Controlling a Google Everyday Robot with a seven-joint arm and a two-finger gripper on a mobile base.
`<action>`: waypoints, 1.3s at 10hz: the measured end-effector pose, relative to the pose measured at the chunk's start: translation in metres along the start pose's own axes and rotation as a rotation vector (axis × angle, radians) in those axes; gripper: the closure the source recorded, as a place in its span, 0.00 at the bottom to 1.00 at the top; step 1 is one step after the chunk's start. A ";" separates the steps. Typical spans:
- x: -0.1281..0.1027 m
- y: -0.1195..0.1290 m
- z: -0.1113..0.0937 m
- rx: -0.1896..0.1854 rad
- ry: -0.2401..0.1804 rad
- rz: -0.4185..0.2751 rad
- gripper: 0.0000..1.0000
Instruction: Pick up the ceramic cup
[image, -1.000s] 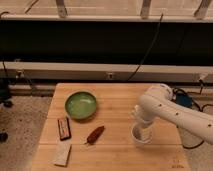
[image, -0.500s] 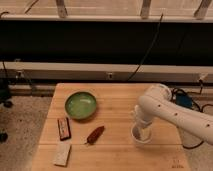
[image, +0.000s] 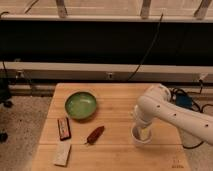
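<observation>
Toward four o'clock on the wooden table (image: 120, 95), near its right edge, the ceramic cup (image: 140, 138) stands upright. The gripper (image: 141, 129) hangs directly over its mouth, reaching down from the white arm (image: 172, 114), which comes in from three o'clock. The gripper's lower end overlaps the cup's rim, but I cannot tell whether it has closed on the cup, and the arm hides the far side of the rim. The step in hand appears to be the grasp itself. To do it well, I judge the grip should take one wall of the cup, one side within and one without, deep enough past the rim that the wall cannot slip free. It should close gently, since a handleless cup is likely to tip or skid if pushed from one side only. The lift should then go straight up with no sideways drag. The green bowl (image: 81, 105) at ten o'clock, the red pepper-like thing (image: 95, 134) at seven, and the dark bar (image: 63, 127) and pale packet (image: 62, 154) toward eight all lie well apart from the cup and should not hinder.
</observation>
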 end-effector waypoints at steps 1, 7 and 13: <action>0.000 0.000 0.001 0.000 0.000 -0.003 0.20; 0.001 -0.002 0.003 0.003 -0.001 -0.007 0.21; 0.002 -0.004 0.003 0.007 -0.002 -0.012 0.27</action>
